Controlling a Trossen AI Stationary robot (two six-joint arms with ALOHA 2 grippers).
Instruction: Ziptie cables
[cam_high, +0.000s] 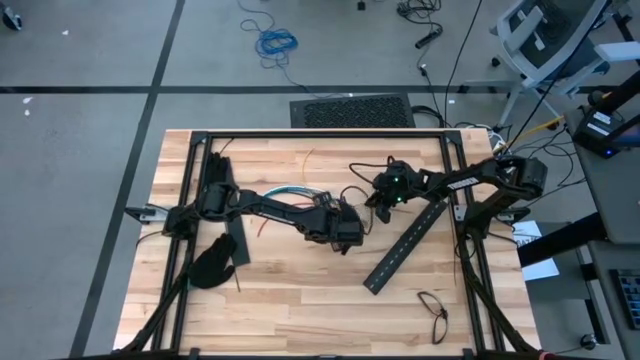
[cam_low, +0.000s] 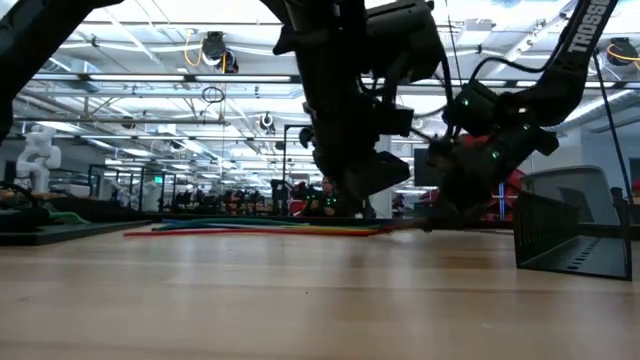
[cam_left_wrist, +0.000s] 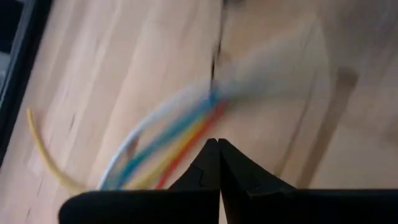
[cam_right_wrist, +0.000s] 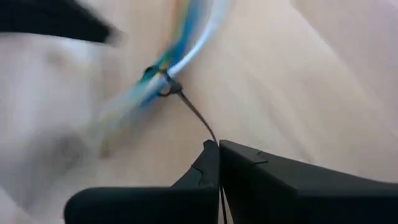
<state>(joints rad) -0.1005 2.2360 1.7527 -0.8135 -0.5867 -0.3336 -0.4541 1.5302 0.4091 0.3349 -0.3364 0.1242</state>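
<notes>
On the left side of the wooden tabletop (cam_high: 300, 290), a black glove (cam_high: 212, 266) lies crumpled near the left arm's base, with a short black bar (cam_high: 238, 243) just beside it. The left arm reaches from that base across toward the middle, raised well above the wood, its wrist bent down so the left gripper (cam_high: 347, 235) points at the surface. Its fingers (cam_left_wrist: 211, 163) are pressed together with nothing visible between them, the tips just short of the cables (cam_left_wrist: 171, 134).

The cables (red, blue, white and yellow-green strands fanning out in a gentle curve) lie flat on the tabletop in the middle, partly under the left forearm. A thin dark ziptie (cam_right_wrist: 186, 102) is looped around the bundle at one point, its tail running from the loop to the right gripper (cam_right_wrist: 217, 146), whose fingers are shut on the tail's end.

The right arm comes in from the right edge, elbow raised and forearm angled down toward the centre, its gripper low beside the left one. Below it a long black slotted bar (cam_high: 405, 245) lies diagonally, and a pair of glasses (cam_high: 434, 309) sits near the front right corner.
</notes>
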